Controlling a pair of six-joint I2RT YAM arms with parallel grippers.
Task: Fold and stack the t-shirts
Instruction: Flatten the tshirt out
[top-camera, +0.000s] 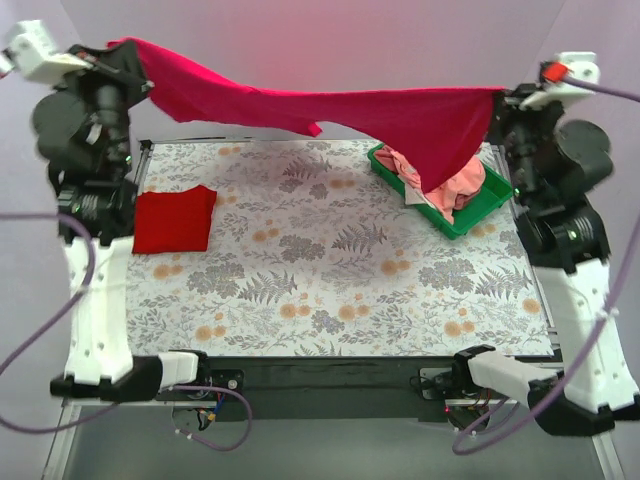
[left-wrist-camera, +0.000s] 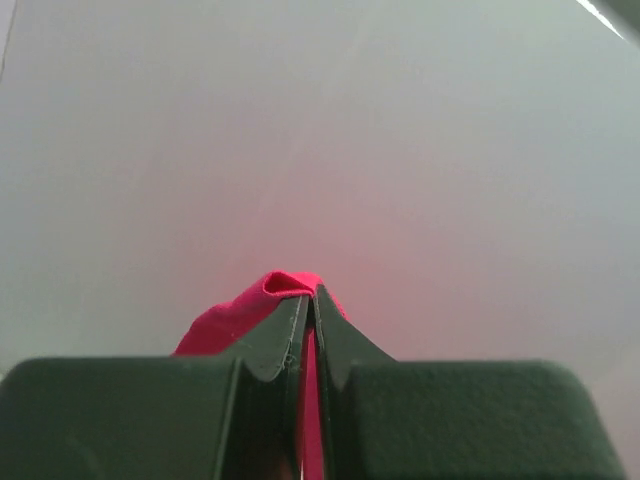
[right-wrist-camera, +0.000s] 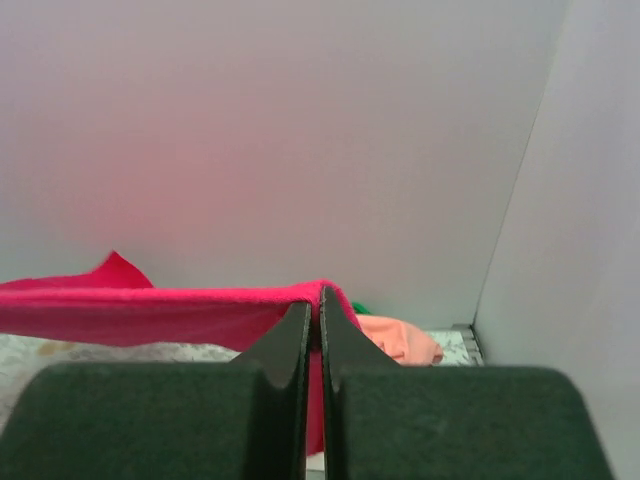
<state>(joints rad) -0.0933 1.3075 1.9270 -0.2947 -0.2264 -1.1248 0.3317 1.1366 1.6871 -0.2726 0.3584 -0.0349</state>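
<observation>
The large crimson-magenta t-shirt (top-camera: 330, 110) hangs stretched in the air across the back of the table, between both grippers. My left gripper (top-camera: 128, 48) is shut on its left corner, high at the far left; the cloth (left-wrist-camera: 262, 305) shows pinched between the fingers. My right gripper (top-camera: 502, 95) is shut on its right corner, high at the far right; the cloth (right-wrist-camera: 150, 312) runs left from the jaws. The shirt's right part sags toward the green tray. The smaller scarlet-red t-shirt (top-camera: 174, 220) lies folded flat on the table's left side.
A green plastic tray (top-camera: 478, 212) at the back right holds pink-peach cloth (top-camera: 462, 188), also seen in the right wrist view (right-wrist-camera: 395, 340). The grey floral-print cloth (top-camera: 330, 270) covers the table. White walls stand behind and at both sides.
</observation>
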